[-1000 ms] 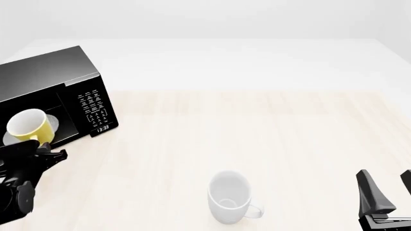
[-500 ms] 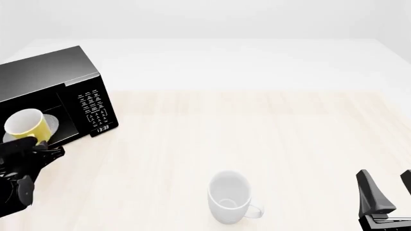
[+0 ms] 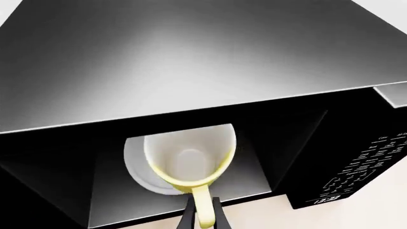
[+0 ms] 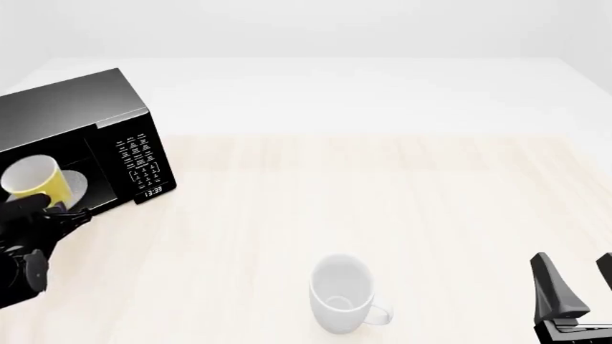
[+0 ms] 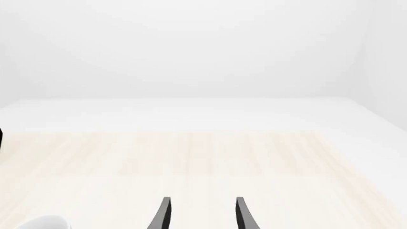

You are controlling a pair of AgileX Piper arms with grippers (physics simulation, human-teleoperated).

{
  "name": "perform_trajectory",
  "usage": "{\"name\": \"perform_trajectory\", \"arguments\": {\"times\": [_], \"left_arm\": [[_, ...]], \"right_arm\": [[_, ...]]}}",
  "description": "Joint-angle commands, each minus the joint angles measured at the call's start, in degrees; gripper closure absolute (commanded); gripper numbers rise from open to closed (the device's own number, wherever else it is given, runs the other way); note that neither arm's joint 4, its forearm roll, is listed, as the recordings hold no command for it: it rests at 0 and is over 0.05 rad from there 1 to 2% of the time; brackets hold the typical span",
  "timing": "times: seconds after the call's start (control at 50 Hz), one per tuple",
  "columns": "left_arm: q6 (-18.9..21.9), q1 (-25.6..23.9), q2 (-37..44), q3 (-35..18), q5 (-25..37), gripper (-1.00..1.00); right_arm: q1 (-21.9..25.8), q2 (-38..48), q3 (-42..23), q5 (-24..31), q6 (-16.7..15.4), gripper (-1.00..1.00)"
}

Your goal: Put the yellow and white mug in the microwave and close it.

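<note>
The yellow and white mug [image 4: 36,181] is tilted, mouth toward the camera, at the open front of the black microwave [image 4: 115,115]. My left gripper [image 4: 53,209] is shut on its yellow handle. In the left wrist view the mug [image 3: 188,157] hangs over the round white turntable plate [image 3: 137,167] inside the microwave [image 3: 190,67], with the fingers [image 3: 216,217] pinching the handle. The door is out of view. My right gripper [image 4: 574,287] is open and empty at the table's front right; it also shows in the right wrist view [image 5: 200,212].
A larger all-white mug [image 4: 342,292] stands on the pale wooden table [image 4: 402,193] at the front centre, its rim just visible in the right wrist view [image 5: 38,223]. The microwave keypad and display [image 4: 143,161] face right of the opening.
My left gripper has carried the yellow and white mug up and to the left, deeper into the microwave opening. The right arm and the white mug have not moved.
</note>
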Motion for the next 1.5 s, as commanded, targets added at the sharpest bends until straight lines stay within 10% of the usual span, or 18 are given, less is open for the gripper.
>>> {"name": "perform_trajectory", "arguments": {"times": [0.02,1.28,1.3,1.5], "left_arm": [[-0.6,0.87,0.28,-2.34,0.81,1.0],[-1.01,2.58,9.42,-11.88,6.56,1.0],[-1.15,2.62,9.74,-12.33,7.13,-1.0],[-0.73,2.64,9.14,-11.8,6.55,-1.0]], "right_arm": [[0.0,-0.13,0.05,0.03,-0.06,-1.0],[0.01,-0.1,0.05,0.02,-0.07,-1.0],[-0.01,-0.12,0.05,0.03,-0.06,-1.0],[0.01,-0.12,0.05,0.02,-0.07,-1.0]]}}
